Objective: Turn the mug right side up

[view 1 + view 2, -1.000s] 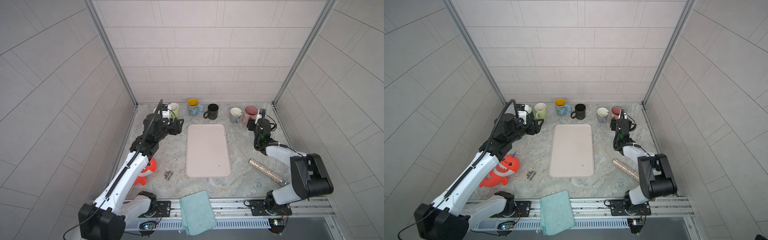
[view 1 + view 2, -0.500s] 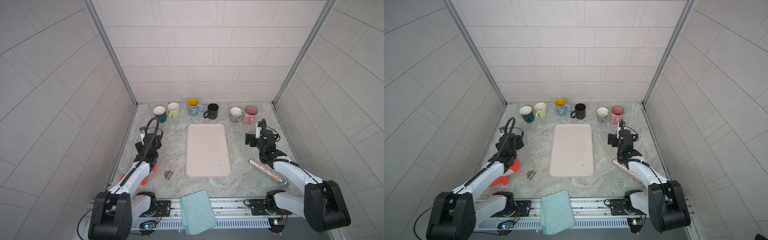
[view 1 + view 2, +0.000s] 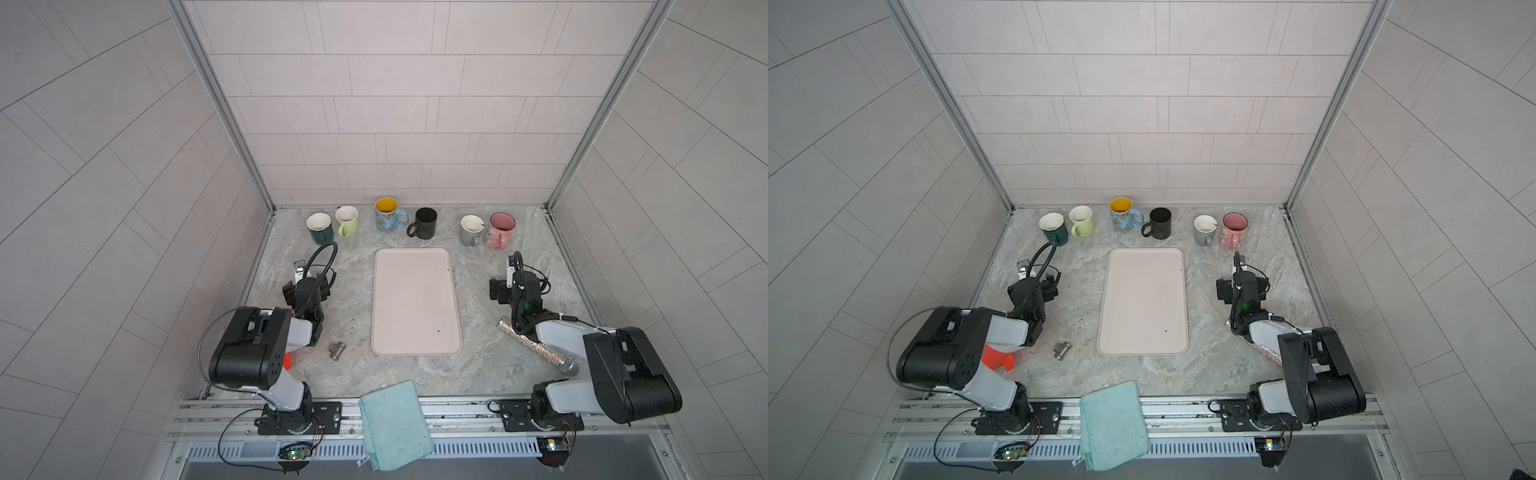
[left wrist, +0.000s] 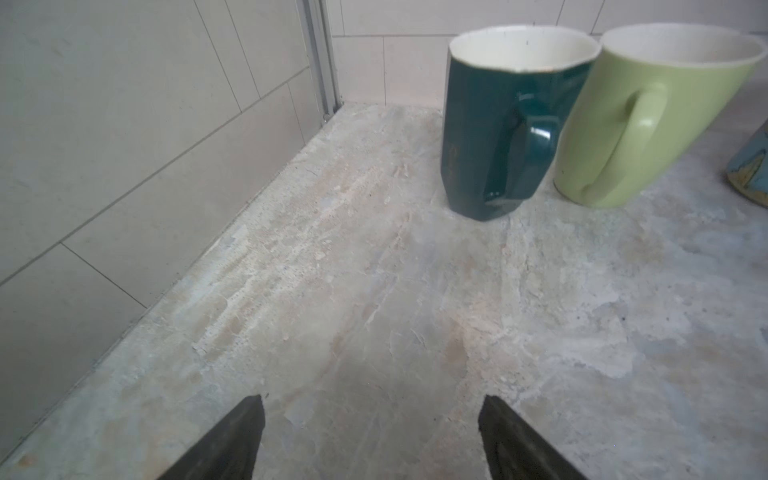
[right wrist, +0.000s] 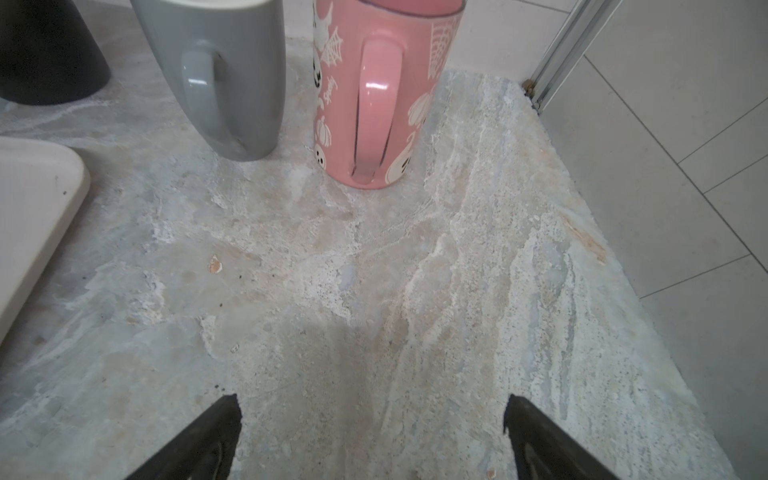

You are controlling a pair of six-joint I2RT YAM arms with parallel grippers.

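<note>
Several mugs stand mouth-up in a row along the back wall: a teal mug [image 3: 320,227], a light green mug [image 3: 347,221], a blue mug [image 3: 388,214] with a yellow inside, a black mug [image 3: 424,223], a grey mug [image 3: 471,230] and a pink mug [image 3: 500,230]. My left gripper [image 4: 372,409] is open and empty, low over the marble, well short of the teal mug [image 4: 498,124]. My right gripper [image 5: 372,409] is open and empty, facing the pink mug [image 5: 374,95] and the grey mug [image 5: 232,75] from a distance. In both top views the arms are folded low, left [image 3: 307,286] and right [image 3: 1241,286].
A pale pink tray [image 3: 415,301] lies in the middle between the arms. A glittery microphone [image 3: 536,347] lies by the right arm. A small metal part [image 3: 337,350] and a red toy [image 3: 994,357] sit by the left arm. A teal cloth [image 3: 392,424] hangs over the front edge.
Both grippers have drawn back from the mug row toward the front, the left from the teal mug and the right from the pink mug. The arms have folded down low.
</note>
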